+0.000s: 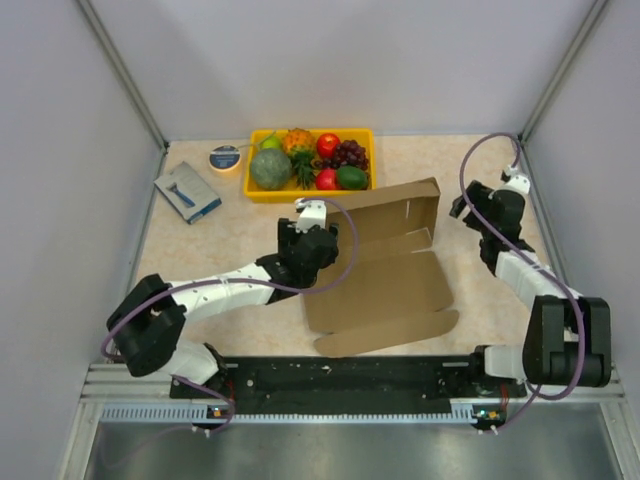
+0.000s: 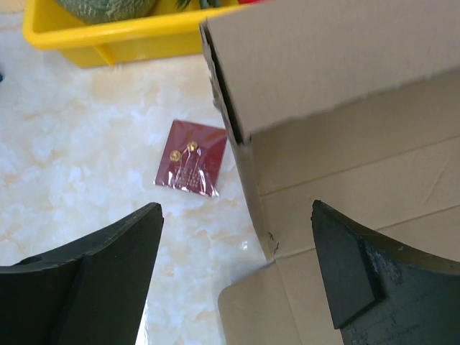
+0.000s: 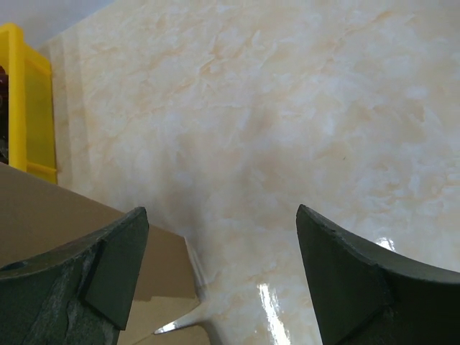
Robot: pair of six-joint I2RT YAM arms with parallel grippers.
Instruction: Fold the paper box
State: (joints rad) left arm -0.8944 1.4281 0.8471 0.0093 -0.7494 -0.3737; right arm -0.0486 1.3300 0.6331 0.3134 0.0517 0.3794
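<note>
The paper box (image 1: 385, 275), half-formed with its rear flap raised, lies in the middle of the table (image 1: 200, 250), just in front of a yellow fruit tray (image 1: 262, 190). The left gripper (image 2: 236, 215) hangs wide open over the box's left wall, holding nothing; a small maroon packet (image 2: 191, 167) lies nearby. The right gripper (image 3: 219, 215), also wide open and empty, hovers off the box's right corner.

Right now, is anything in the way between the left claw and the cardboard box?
Nothing visible. The open left gripper hangs right over the left edge of the box. A small red packet lies on the table beside the box, not between them.
</note>
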